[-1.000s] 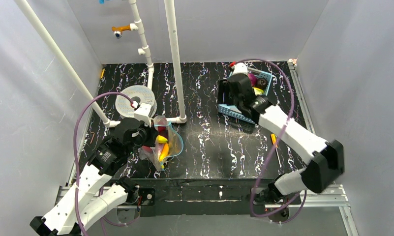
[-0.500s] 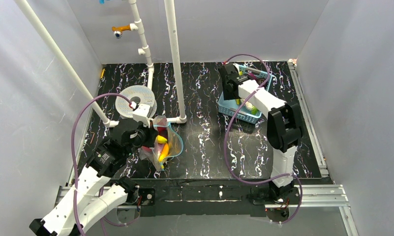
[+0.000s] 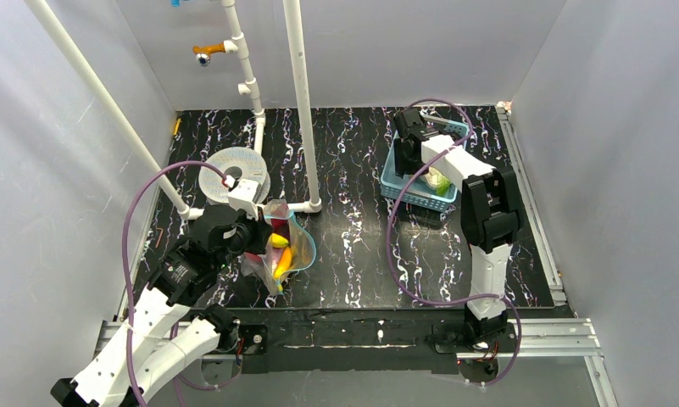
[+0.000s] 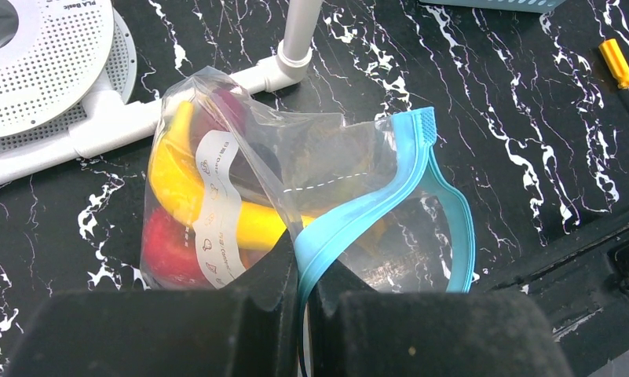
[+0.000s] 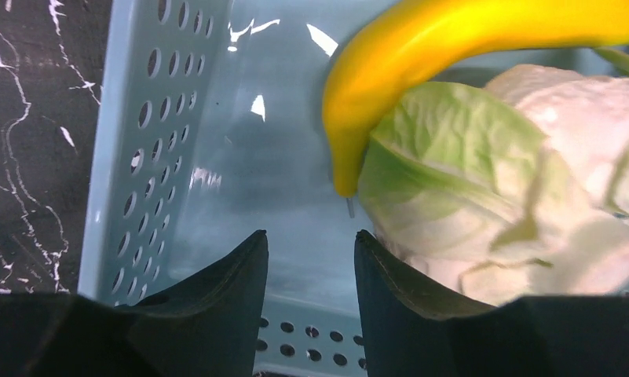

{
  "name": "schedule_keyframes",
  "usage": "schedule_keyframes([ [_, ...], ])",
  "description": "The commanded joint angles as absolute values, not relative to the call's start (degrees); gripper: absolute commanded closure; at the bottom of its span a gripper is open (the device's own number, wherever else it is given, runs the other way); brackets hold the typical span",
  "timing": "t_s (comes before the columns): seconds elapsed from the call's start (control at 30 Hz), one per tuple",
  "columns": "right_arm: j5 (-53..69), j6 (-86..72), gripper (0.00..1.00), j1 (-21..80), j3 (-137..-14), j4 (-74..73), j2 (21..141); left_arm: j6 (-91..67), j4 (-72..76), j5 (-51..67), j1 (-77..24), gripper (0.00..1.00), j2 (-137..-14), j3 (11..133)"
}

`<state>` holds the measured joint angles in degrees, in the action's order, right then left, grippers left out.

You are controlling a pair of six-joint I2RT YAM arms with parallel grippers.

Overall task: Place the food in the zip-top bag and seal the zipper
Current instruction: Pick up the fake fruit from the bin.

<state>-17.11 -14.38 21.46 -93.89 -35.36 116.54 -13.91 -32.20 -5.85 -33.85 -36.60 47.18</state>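
I am pinching the zipper of the zip-top bag in my left claw, fingers closed flat on the blue strip, so that the mouth is standing open in a loop. A banana and a red apple are lying inside it (something dark magenta seems to be tucked behind them).

My right claw is hanging over the basket at the far right of the table, well apart from the bag, its fingers parted by a narrow gap and gripping nothing. The yellow curved piece is lying ahead and to the right of that gap. Its long axis is running across my view, and its tip is drooping just beyond my right finger, against a pale green leafy piece. My right arm is plainly the nearer one. I am judging that the claw needs to go forward and rightward, then close across the yellow body, not along it.
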Motion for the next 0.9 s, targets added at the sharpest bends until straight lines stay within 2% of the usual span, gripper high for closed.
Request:
schedule_keyframes([
  [0.0,-15.18,-12.89,0.48,21.08,-95.53,-33.09,119.62,-13.54,-31.55,-5.29,-33.48,1.0,-36.5,47.11],
  [0.37,-20.25,-9.82,0.47,21.14,-98.35,-33.56,123.56,-13.54,-31.54,-5.2,-33.4,1.0,-37.35,47.11],
  [0.5,-20.53,-9.04,0.42,21.18,-96.32,-31.48,121.96,-13.53,-31.55,-5.19,-33.39,1.0,-37.61,47.1],
  [0.63,-18.85,-7.91,0.31,20.89,-95.72,-28.34,121.21,-13.53,-31.49,-4.95,-33.25,1.0,-38.03,47.17],
  [0.87,-10.52,-13.82,0.33,19.26,-98.19,-29.47,124.55,-13.45,-31.46,-5.09,-33.05,1.0,-38.06,47.11],
])
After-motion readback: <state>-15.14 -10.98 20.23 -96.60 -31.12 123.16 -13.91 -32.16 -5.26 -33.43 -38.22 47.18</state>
